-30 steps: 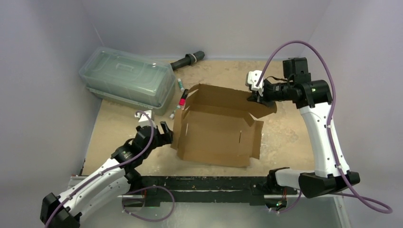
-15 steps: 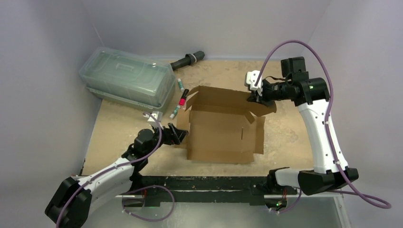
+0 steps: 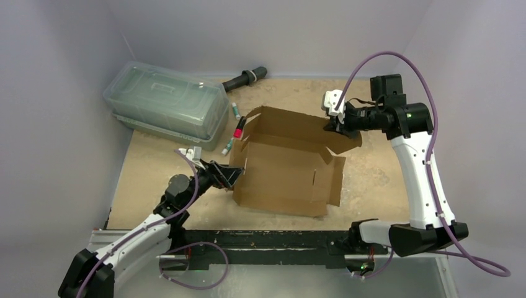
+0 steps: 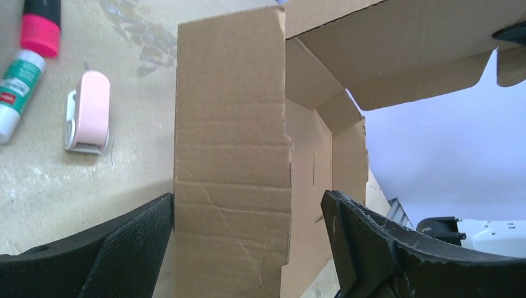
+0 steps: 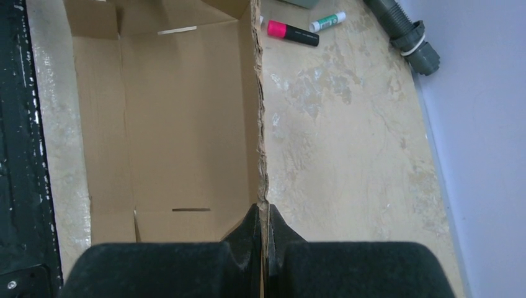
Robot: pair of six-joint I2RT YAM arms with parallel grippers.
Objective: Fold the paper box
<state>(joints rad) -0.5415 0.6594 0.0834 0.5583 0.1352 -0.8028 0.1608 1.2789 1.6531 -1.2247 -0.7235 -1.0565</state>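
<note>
The paper box (image 3: 288, 167) is a brown cardboard sheet, half raised, lying mid-table with its back wall and side flaps standing. My left gripper (image 3: 236, 176) is at the box's left side. In the left wrist view it (image 4: 248, 205) stands open, and the left flap (image 4: 232, 155) rises between the two pads. The left pad (image 4: 133, 245) is right at the flap's edge, and a gap remains at the right one. My right gripper (image 3: 332, 124) is at the back right corner. There it (image 5: 263, 211) is shut on the thin top edge of the back wall (image 5: 259, 112).
A clear greenish lidded container (image 3: 164, 108) sits at the back left. A black handle (image 3: 245, 79) lies behind it. A pink-capped marker (image 3: 238, 132), a glue stick (image 3: 236, 110) and a small pink dispenser (image 4: 87, 112) lie just left of the box. A black rail (image 3: 260, 239) runs along the near edge.
My left gripper has moved right to the box's left flap and opened a little wider around it. The box shifted slightly. The right gripper has kept its hold.
</note>
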